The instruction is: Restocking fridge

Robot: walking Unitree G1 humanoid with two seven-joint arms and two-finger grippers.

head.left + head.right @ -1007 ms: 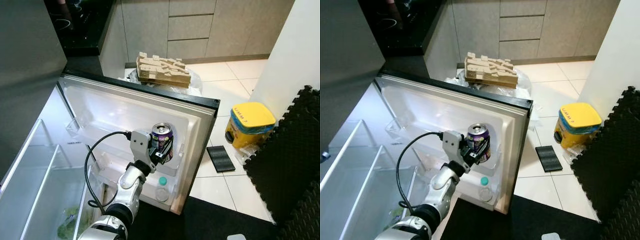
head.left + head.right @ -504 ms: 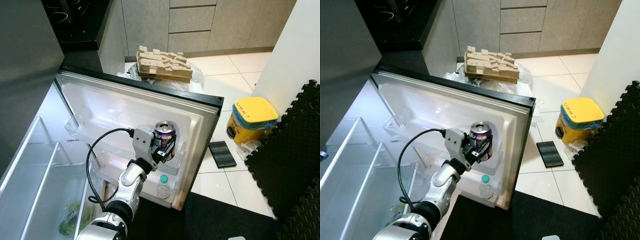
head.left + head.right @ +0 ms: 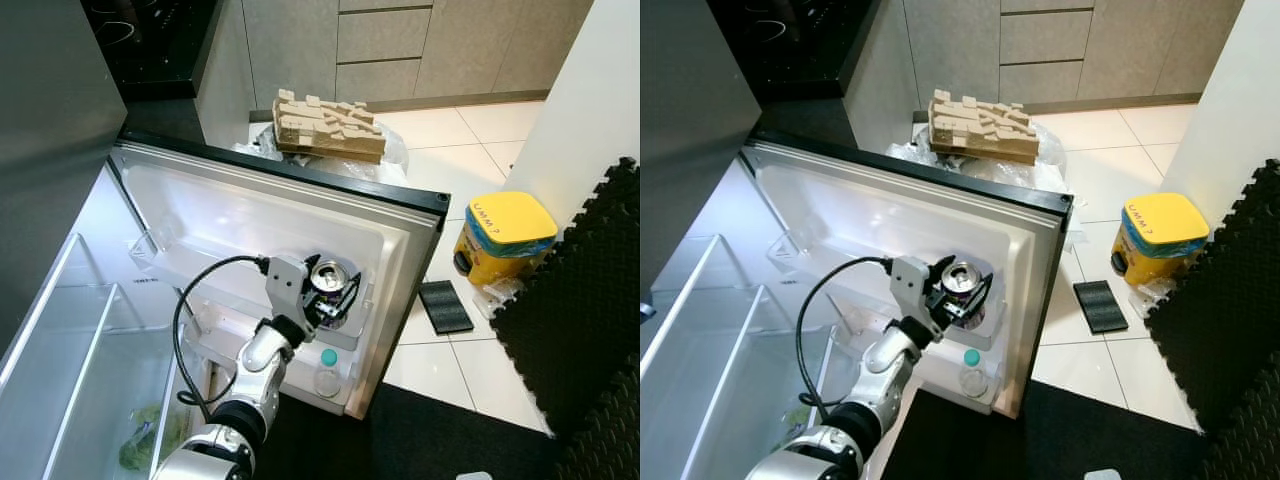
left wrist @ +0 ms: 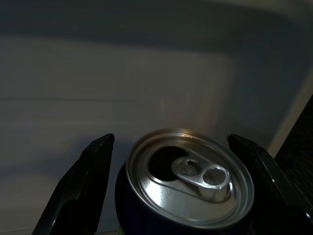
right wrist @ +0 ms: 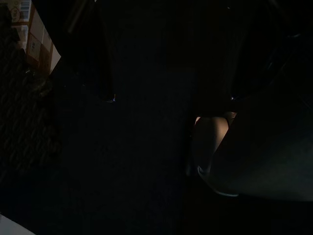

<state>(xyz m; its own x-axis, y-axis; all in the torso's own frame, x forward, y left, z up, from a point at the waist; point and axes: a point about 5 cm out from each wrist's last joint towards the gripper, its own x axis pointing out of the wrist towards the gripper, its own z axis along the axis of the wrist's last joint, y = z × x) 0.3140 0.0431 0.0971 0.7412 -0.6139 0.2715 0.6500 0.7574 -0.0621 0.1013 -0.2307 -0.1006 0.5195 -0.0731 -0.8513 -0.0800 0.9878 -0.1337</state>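
Here the left gripper (image 3: 335, 296) is reaching into the open fridge door (image 3: 300, 215), its two black fingers (image 4: 83, 188) standing apart on either side of a purple drink can (image 3: 330, 290). From the wrist view the fingers are flanking the can's silver top (image 4: 190, 178) with a gap on each side, so they are spread wide and not squeezing it. The can is sitting in a door shelf (image 3: 345, 330) near the door's outer edge, with its pull-tab end facing up. Just below it, in the lowest door shelf, a clear bottle with a teal cap (image 3: 325, 360) is standing upright. A black cable (image 3: 185, 310) is looping from the wrist back along the silver arm.

The fridge's glass shelves (image 3: 70, 330) are showing on the robot's left, with something green (image 3: 140, 445) lying low inside. Beyond the door, a cardboard packing piece (image 3: 328, 126) is resting on plastic wrap on the tiled floor. A yellow-lidded bin (image 3: 500, 240) is standing to the right, beside a dark flat pad (image 3: 443, 306).

The right wrist view is too dark to tell how the right gripper's fingers are set.
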